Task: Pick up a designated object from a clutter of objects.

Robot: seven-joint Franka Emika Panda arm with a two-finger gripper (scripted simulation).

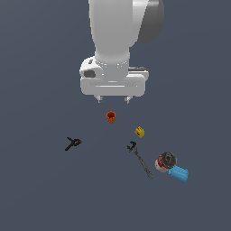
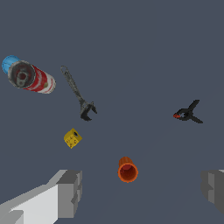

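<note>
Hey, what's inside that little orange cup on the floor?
The orange cup looks empty: the wrist view shows its open mouth with only a dark reddish interior. The very bottom is shaded, so something tiny there couldn't be ruled out.

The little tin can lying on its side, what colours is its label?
Red and white, with dark metal ends on the small tin can. The wrist view shows it best.

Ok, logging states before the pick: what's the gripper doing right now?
Gripper: open, holding nothing, hanging above the orange cup, not at the red-white can.
</note>
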